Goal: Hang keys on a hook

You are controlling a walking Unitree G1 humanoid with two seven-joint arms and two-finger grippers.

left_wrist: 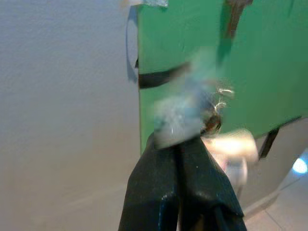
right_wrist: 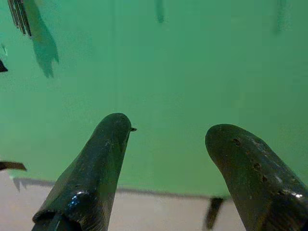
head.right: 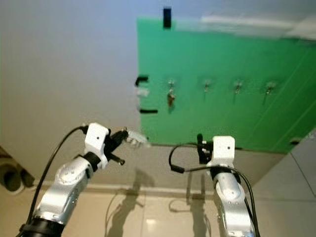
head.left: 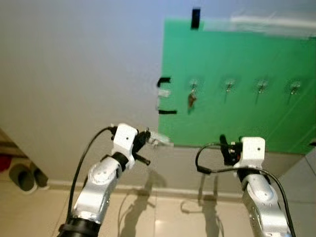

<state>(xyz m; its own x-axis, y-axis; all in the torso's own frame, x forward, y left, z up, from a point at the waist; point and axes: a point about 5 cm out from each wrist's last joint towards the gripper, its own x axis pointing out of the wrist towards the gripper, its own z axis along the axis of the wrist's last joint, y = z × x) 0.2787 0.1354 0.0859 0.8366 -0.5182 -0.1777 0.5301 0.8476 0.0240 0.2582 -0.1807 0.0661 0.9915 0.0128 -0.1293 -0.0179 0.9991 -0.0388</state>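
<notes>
Here the left gripper [head.left: 148, 138] is pinching the keys [left_wrist: 192, 115] at centre frame, below the leftmost hook [head.left: 193, 85] on the green board [head.left: 247, 118]. Light, dangling and slippery; gripping the ring is probably steadiest. The right gripper [right_wrist: 168, 139] is hovering wide, empty.

This looks like the entrance hall of a home. A plain pale wall [head.left: 74, 64] meets a floor of glossy beige tiles [head.left: 163, 217] along a light skirting board [head.left: 168, 190]. A pair of grey slippers [head.left: 27, 177] sits on the floor near the wall, at the left. A green board [head.left: 256, 118] taped to the wall carries a row of small hooks [head.left: 228, 86], one with keys [head.left: 191, 98] hanging from it.
</notes>
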